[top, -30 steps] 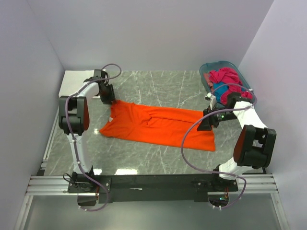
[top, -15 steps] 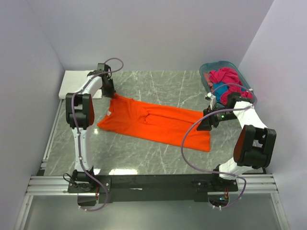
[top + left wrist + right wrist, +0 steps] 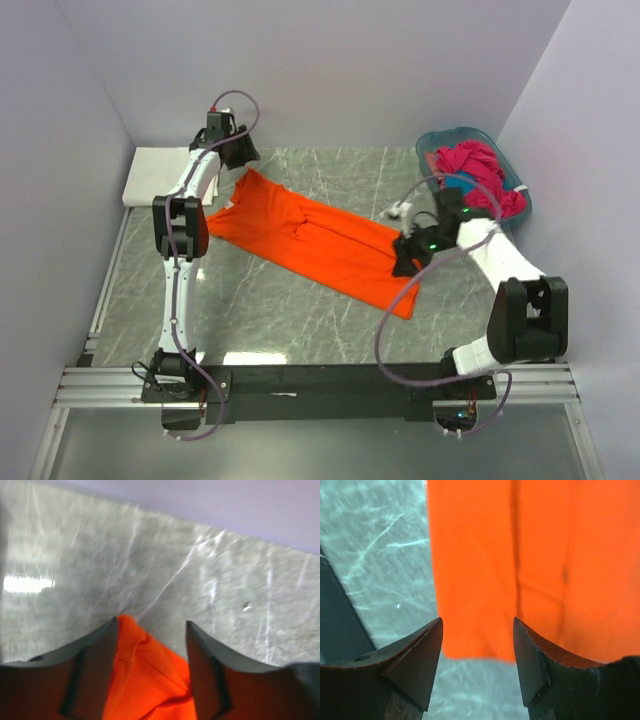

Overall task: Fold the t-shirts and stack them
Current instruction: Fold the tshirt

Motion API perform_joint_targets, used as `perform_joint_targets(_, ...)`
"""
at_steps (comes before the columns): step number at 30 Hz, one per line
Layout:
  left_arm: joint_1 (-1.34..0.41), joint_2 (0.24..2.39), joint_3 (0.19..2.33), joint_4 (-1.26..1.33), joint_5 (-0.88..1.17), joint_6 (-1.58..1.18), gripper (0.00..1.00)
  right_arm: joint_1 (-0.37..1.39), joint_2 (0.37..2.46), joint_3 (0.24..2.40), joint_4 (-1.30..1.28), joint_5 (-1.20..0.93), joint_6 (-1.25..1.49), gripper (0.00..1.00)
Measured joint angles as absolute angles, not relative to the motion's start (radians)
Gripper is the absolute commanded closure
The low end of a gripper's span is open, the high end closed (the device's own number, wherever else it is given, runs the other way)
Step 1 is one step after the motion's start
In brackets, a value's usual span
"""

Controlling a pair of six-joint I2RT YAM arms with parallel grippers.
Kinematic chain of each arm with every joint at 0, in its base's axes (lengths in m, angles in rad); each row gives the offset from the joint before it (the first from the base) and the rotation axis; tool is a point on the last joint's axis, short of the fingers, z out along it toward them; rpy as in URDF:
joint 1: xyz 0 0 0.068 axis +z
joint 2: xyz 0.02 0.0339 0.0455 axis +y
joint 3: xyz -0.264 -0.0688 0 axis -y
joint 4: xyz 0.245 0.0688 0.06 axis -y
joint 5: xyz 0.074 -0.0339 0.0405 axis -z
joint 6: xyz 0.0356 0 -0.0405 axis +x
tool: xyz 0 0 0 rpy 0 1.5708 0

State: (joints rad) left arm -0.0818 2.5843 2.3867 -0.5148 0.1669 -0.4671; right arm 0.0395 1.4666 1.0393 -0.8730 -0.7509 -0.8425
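The bright orange t-shirt (image 3: pixel 310 235) lies flat and slanted across the table, from back left to front right. My left gripper (image 3: pixel 245 162) is at the shirt's back-left corner. In the left wrist view its jaws (image 3: pixel 151 625) stand apart with orange cloth (image 3: pixel 145 680) bunched between them. My right gripper (image 3: pixel 402 266) hovers over the shirt's front-right end. In the right wrist view its jaws (image 3: pixel 477 622) are open and the shirt's edge (image 3: pixel 520 555) lies on the table beneath them. A magenta shirt (image 3: pixel 477 162) and a blue one (image 3: pixel 457 184) are heaped in the basket.
The teal plastic basket (image 3: pixel 437 137) stands at the back right corner. A flat white folded cloth (image 3: pixel 155 176) lies at the back left edge. Grey walls close in the back and both sides. The arms' black base rail (image 3: pixel 320 385) runs along the front.
My left gripper moved back toward the rear wall and dragged the shirt's corner with it. The right gripper moved left. The shirt turned to a steeper slant.
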Motion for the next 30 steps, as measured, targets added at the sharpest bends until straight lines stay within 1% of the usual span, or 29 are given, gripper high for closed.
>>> perform_joint_targets(1, -0.083, 2.577, 2.386, -0.495, 0.171, -0.474, 0.33, 0.109, 1.443, 1.012, -0.826, -0.709, -0.828, 0.35)
perform_joint_targets(3, -0.083, 2.540, 2.353, -0.456, 0.171, -0.469, 0.30, 0.231, 1.404, 0.970, -0.759, -0.627, -0.796, 0.35)
perform_joint_targets(4, -0.083, 2.494, 2.308, -0.442, 0.165, -0.461, 0.30, 0.300, 1.389, 0.949, -0.716, -0.584, -0.774, 0.35)
perform_joint_targets(6, -0.083, 2.383, 2.206, -0.428, 0.134, -0.441, 0.23, 0.424, 1.380, 0.923, -0.642, -0.474, -0.731, 0.35)
perform_joint_targets(7, -0.082, 2.293, 2.126, -0.400, 0.113, -0.427, 0.13, 0.488, 1.383, 0.913, -0.600, -0.422, -0.712, 0.35)
perform_joint_targets(8, -0.079, 2.193, 2.040, -0.390, 0.086, -0.411, 0.07, 0.551, 1.387, 0.903, -0.559, -0.364, -0.692, 0.35)
perform_joint_targets(9, -0.077, 2.094, 1.965, -0.374, 0.064, -0.402, 0.03, 0.606, 1.397, 0.897, -0.520, -0.303, -0.669, 0.35)
perform_joint_targets(12, -0.037, 1.704, 1.711, -0.295, 0.030, -0.397, 0.02, 0.722, 1.459, 0.910, -0.442, -0.181, -0.609, 0.37)
perform_joint_targets(14, 0.035, 1.433, 1.559, -0.238, 0.036, -0.401, 0.01, 0.760, 1.529, 0.942, -0.413, -0.113, -0.575, 0.38)
perform_joint_targets(17, 0.128, 1.087, 1.347, -0.162, 0.000, -0.402, 0.00, 0.802, 1.602, 0.963, -0.374, -0.027, -0.534, 0.38)
perform_joint_targets(20, 0.112, 0.815, 1.132, -0.117, 0.007, -0.401, 0.01, 0.849, 1.615, 0.961, -0.374, 0.023, -0.502, 0.38)
perform_joint_targets(23, 0.109, 0.715, 0.971, -0.159, 0.009, -0.399, 0.01, 0.888, 1.616, 0.960, -0.365, 0.061, -0.480, 0.38)
perform_joint_targets(27, 0.109, 0.717, 0.821, -0.282, 0.006, -0.392, 0.01, 0.914, 1.643, 0.957, -0.357, 0.100, -0.458, 0.42)
perform_joint_targets(30, 0.109, 0.693, 0.759, -0.348, -0.001, -0.386, 0.01, 0.914, 1.682, 0.957, -0.356, 0.123, -0.446, 0.46)
